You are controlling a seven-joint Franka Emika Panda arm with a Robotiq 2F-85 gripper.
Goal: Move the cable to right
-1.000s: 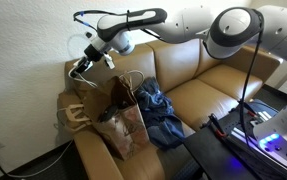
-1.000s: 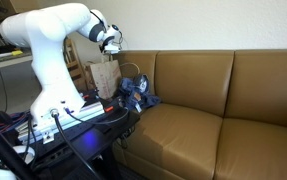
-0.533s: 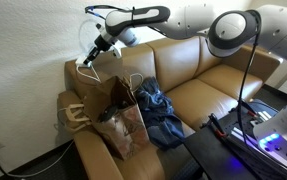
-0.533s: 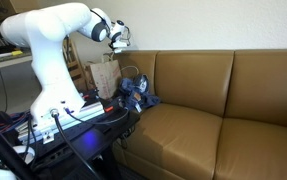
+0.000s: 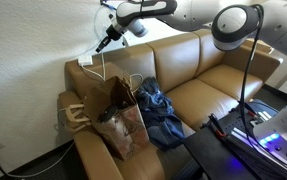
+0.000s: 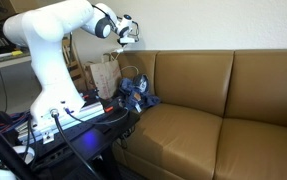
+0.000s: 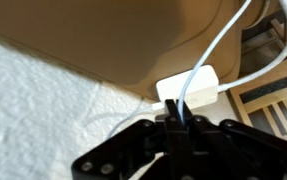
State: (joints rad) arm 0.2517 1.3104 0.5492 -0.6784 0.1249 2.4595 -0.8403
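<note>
Jaws clamped on the white cable (image 7: 219, 38), I hold it aloft, plug block (image 7: 188, 88) resting on the sofa back at eleven o'clock of the paper bag (image 5: 118, 105); next, I judge, the carry right.

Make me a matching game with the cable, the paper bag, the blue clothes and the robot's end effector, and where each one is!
Things:
1. cable
2. paper bag
3. blue clothes
4. end effector

Places:
A. standing on the sofa seat, at its end
B. up above the sofa back, shut
C. hanging from the end effector
D. heaped on the seat beside the bag

Pairs: 1-C, 2-A, 3-D, 4-B
</note>
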